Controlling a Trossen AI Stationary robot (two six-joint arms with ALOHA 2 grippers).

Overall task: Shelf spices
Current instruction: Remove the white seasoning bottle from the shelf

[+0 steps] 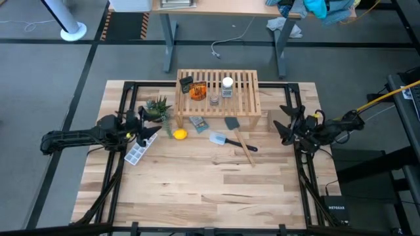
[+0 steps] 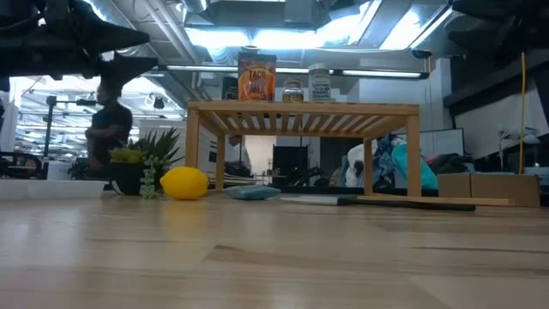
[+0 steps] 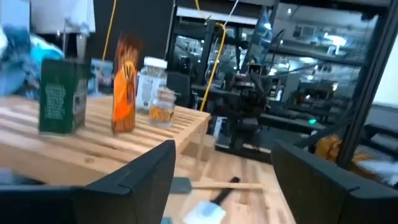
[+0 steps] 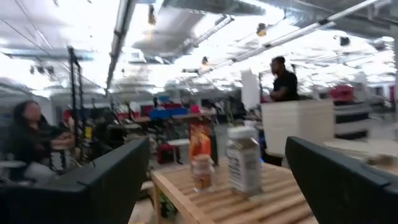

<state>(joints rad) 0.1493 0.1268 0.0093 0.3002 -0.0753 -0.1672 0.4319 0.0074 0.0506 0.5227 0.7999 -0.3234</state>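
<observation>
**Four spices on the shelf; we bring the right arm in**

We take the shelf [image 1: 220, 95] as our landmark. On its slatted top stand four spices: the small black square one [image 1: 186, 83] at its far left corner, the orange one [image 1: 198, 91] just beside that, the tiny clear glass jar [image 1: 214, 99] nearer the middle, and the white-capped jar [image 1: 227, 87] to the right of it. All look upright, close together but apart. A small blue-grey packet is left on the table, so we judge the shelving not done and the step in hand to be a reach toward the shelf with the right gripper, to grasp.

Our left gripper [image 1: 146, 133] hangs left of the shelf and nearer us, above the table, fingers released and holding nothing. Our right gripper [image 1: 283, 129] hangs right of the shelf, fingers spread wide, also empty.

To finish well, we should bring the right arm in toward the shelf, not across it, so no finger brushes a jar. In front of the shelf lie a lemon [image 1: 179, 134] and a spatula [image 1: 219, 138]; a small plant [image 1: 157, 109] stands at its left. We keep clear of these too.
</observation>
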